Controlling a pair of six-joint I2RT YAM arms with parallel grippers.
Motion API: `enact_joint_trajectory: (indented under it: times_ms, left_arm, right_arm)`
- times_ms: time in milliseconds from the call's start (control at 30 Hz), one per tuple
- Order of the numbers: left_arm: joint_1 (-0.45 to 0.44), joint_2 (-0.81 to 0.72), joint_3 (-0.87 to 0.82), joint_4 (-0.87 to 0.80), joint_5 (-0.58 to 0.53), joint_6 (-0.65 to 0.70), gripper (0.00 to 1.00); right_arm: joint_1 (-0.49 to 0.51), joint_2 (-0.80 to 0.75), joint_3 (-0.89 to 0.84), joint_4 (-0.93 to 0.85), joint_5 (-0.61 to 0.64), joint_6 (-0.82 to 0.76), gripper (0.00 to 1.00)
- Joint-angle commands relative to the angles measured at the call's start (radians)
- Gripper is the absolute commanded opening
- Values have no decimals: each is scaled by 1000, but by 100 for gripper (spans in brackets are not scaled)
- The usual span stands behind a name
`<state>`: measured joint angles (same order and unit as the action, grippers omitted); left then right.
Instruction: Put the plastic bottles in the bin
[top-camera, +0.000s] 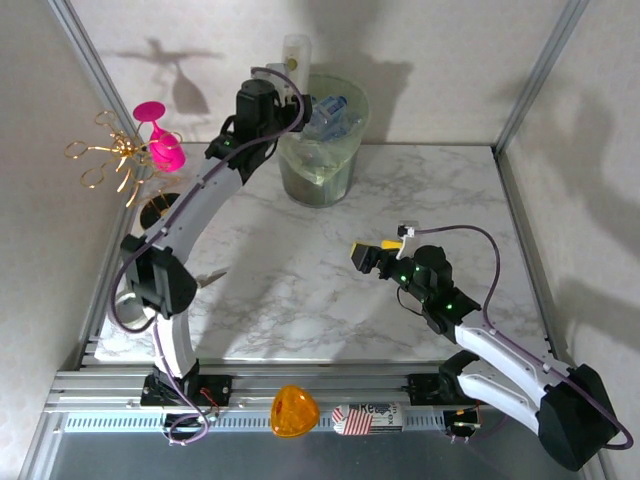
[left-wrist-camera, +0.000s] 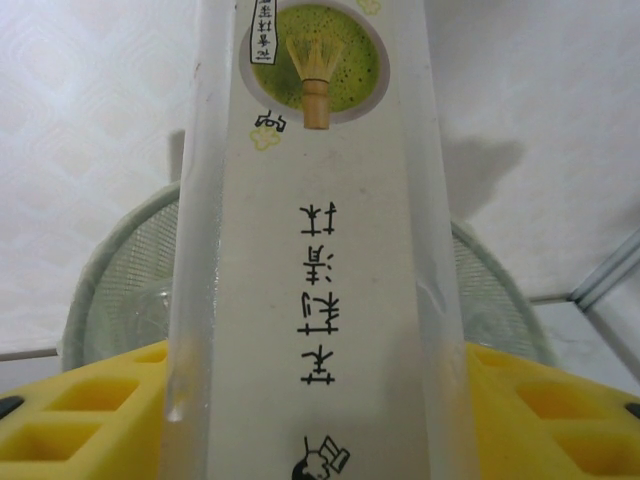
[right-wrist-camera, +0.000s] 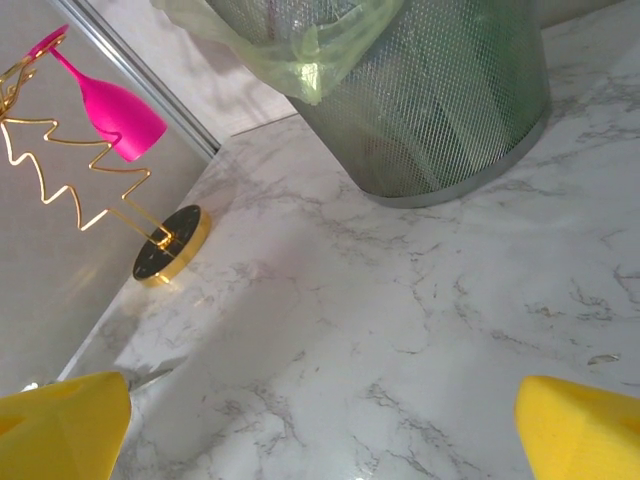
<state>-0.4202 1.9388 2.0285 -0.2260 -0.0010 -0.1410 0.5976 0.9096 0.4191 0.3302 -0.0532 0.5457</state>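
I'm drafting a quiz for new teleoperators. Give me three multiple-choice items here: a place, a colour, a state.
1. Where is the matcha-label bottle in the left end effector? A) up beside the bin's rim B) flat on the table C) on the gold rack
2. The goblet's colour? A) blue B) pink C) clear
3. The right end effector is: A) shut on a bottle B) shut on the goblet C) open, empty
Answers: A, the bin stands right behind the gripped bottle; B, it hangs pink on the gold rack; C, its yellow fingers stand wide apart over the table.
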Motion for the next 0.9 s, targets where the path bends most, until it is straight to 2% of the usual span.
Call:
enact_joint_trajectory:
  times_ms: [0, 300, 433, 467, 533, 667, 733, 867]
  left_arm:
    - [23, 71, 101, -120, 11, 44, 49]
    - [28, 204, 265, -178, -17, 61, 50]
    - [28, 208, 286, -178, -23, 54, 60]
    - [27, 204, 287, -176, -27, 51, 65]
    - [27, 191, 287, -175, -37, 40, 81]
    - [26, 152, 285, -171, -33, 26, 96]
    - [26, 127, 281, -166, -30, 18, 99]
    - [27, 64, 237, -128, -13, -8, 100]
  right_arm:
    - [8, -26, -13, -14, 30, -10, 99]
    - [9, -29, -13, -25, 26, -6, 99]
    - [8, -43, -12, -35, 35, -8, 99]
    - [8, -46, -11, -37, 36, -8, 99]
    - [9, -48, -9, -39, 39, -9, 99]
    - [9, -46, -8, -37, 38, -9, 99]
    - [8, -42, -8, -33, 37, -8, 99]
    - [9, -33, -9, -23, 32, -6, 99]
